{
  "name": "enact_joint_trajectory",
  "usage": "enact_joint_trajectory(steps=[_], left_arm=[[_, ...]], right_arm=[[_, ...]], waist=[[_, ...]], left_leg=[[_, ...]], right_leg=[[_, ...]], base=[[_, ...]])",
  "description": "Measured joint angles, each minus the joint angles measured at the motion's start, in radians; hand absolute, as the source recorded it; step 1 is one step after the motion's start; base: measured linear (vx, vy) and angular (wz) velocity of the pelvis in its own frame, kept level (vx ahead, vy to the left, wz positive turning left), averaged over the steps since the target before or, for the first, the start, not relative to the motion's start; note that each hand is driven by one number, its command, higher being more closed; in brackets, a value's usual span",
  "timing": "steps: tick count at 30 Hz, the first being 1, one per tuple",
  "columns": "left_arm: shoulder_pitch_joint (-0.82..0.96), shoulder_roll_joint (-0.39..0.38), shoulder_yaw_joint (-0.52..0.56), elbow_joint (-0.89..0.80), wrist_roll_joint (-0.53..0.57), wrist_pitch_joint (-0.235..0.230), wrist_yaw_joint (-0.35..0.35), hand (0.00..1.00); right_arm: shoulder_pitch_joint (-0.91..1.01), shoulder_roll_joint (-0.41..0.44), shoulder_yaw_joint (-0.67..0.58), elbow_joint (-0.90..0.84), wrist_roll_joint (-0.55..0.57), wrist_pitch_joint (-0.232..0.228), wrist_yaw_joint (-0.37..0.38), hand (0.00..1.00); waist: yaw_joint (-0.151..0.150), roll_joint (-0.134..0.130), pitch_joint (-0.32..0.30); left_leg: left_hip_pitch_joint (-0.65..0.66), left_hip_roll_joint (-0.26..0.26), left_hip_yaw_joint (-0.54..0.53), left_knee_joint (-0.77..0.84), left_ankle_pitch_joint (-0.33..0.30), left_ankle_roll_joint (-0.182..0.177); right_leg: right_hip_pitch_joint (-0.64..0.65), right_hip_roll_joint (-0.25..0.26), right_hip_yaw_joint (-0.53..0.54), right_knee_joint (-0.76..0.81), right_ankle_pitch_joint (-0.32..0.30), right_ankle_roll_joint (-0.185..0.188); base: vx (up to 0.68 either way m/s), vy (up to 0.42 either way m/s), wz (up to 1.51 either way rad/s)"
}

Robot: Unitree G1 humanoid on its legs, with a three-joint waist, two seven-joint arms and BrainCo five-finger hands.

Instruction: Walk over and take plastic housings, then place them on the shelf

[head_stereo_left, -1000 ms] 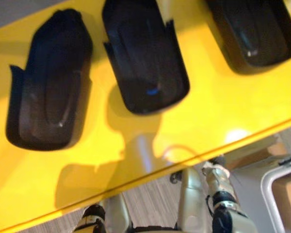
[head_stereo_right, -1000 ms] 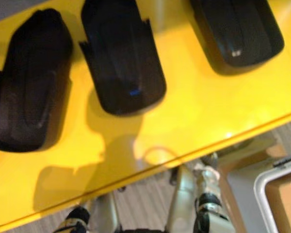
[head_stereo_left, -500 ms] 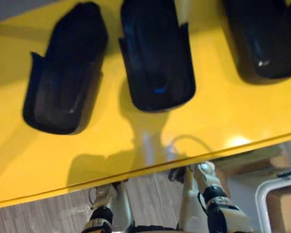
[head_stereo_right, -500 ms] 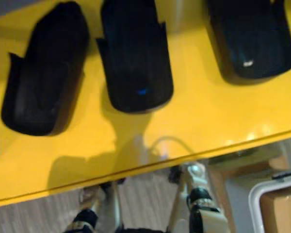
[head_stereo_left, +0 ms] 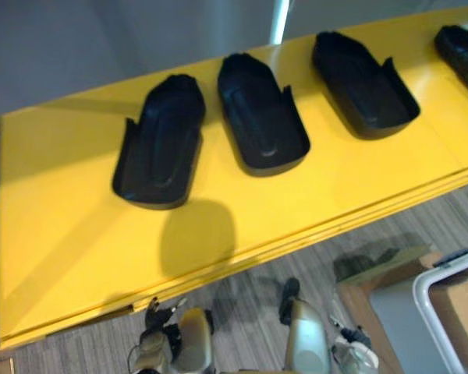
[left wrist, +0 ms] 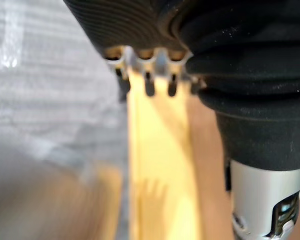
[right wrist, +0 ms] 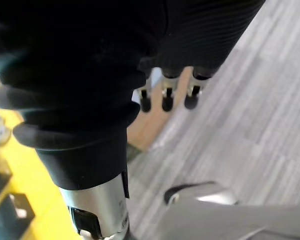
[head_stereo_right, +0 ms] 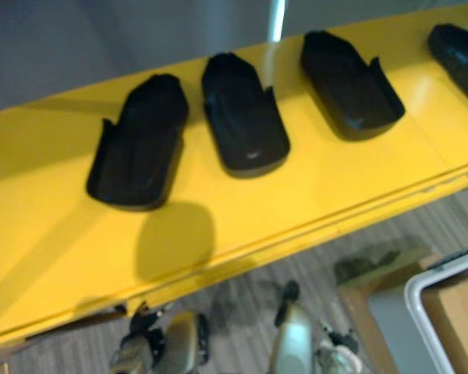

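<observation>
The plastic housings lie in a row on the yellow top [head_stereo_left: 62,210], hollow side up and apart from one another: the left housing [head_stereo_left: 160,144], the middle housing [head_stereo_left: 261,117], the right housing [head_stereo_left: 363,82], and a fourth housing [head_stereo_left: 462,47] cut off by the view's edge; we judge that they lie this way so each sits flat and offers a raised wall to hook. Neither hand holds one; our left hand [left wrist: 149,86] hangs low on our side of the top's edge, fingers loose and apart, nothing in them; our right hand [right wrist: 163,97] hangs likewise over the striped floor [head_stereo_left: 242,304], empty. We cannot tell whether this top is the pick-up place or the shelf itself. A white-rimmed bin [head_stereo_left: 423,290] stands on the floor to our right; the top's near edge lies between hands and housings, so we judge the arms must rise over it first.
</observation>
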Motion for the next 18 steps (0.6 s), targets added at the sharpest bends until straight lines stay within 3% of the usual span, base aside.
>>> enact_joint_trajectory(steps=[2,4,5,6,7,9,11,14,18], left_arm=[[0.060,-0.003,0.075,-0.002,-0.026,0.002,0.000,0.00],[0.091,-0.011,0.142,-0.003,-0.027,0.005,-0.001,0.00],[0.099,-0.024,0.196,-0.006,-0.028,0.008,-0.003,0.00],[0.095,-0.047,0.251,-0.016,-0.029,0.009,-0.004,0.00],[0.087,-0.059,0.273,-0.017,-0.030,0.010,-0.006,0.00],[0.067,-0.117,0.319,-0.013,-0.033,0.024,-0.008,0.00],[0.062,-0.133,0.318,0.009,-0.048,0.030,-0.008,0.00],[0.066,-0.114,0.274,0.007,-0.072,0.029,0.020,0.00],[0.074,-0.026,0.059,-0.009,0.032,0.031,0.083,0.00]], right_arm=[[0.028,0.034,-0.009,-0.019,-0.003,0.008,0.003,0.00],[0.041,0.063,-0.023,-0.026,-0.006,0.012,0.004,0.00],[0.044,0.079,-0.026,-0.029,-0.016,0.012,0.004,0.00],[0.032,0.090,-0.021,-0.030,-0.019,0.012,0.003,0.00],[0.022,0.096,-0.017,-0.031,-0.019,0.012,0.003,0.00],[-0.008,0.099,0.009,-0.060,-0.018,0.010,0.003,0.00],[-0.026,0.097,0.049,-0.079,-0.016,0.009,0.003,0.00],[-0.027,0.095,0.149,-0.086,-0.011,0.007,0.002,0.00],[-0.037,0.088,0.202,-0.057,-0.010,-0.017,-0.002,0.00]], waist=[[0.009,-0.019,-0.018],[0.018,-0.045,-0.039],[0.024,-0.058,-0.048],[0.028,-0.062,-0.053],[0.029,-0.054,-0.058],[0.064,-0.045,-0.057],[0.058,-0.020,-0.042],[0.052,-0.033,-0.039],[0.044,-0.035,-0.038]], left_leg=[[0.025,-0.002,-0.001,-0.055,0.043,-0.011],[0.019,-0.002,-0.002,-0.092,0.076,-0.024],[-0.018,0.003,-0.014,-0.099,0.100,-0.033],[-0.086,0.015,-0.034,-0.077,0.117,-0.054],[-0.124,0.025,-0.037,-0.062,0.125,-0.065],[-0.209,0.072,-0.001,-0.072,0.163,-0.074],[-0.215,0.107,0.013,-0.100,0.193,-0.088],[-0.168,0.123,0.044,-0.222,0.271,-0.114],[-0.110,0.123,0.081,-0.348,0.344,-0.129]], right_leg=[[0.028,0.004,0.049,0.257,-0.068,0.006],[0.074,0.012,0.082,0.316,-0.099,0.016],[0.123,0.013,0.085,0.281,-0.106,0.018],[0.168,0.032,0.063,0.159,-0.198,0.101],[0.183,0.047,0.040,0.095,-0.242,0.130],[0.180,0.080,-0.004,-0.111,-0.373,0.135],[0.153,0.116,0.002,-0.131,-0.362,0.112],[0.147,0.157,0.023,-0.201,-0.313,0.090],[0.149,0.184,0.061,-0.285,-0.243,0.090]], base=[[-0.14,-0.029,-0.03],[-0.16,-0.183,0.00],[-0.20,-0.306,0.12],[-0.20,-0.282,0.14],[-0.22,-0.239,-0.15],[-0.22,-0.238,-0.60],[-0.20,-0.181,-0.51],[-0.11,-0.114,-0.29],[0.01,-0.037,-0.30]])
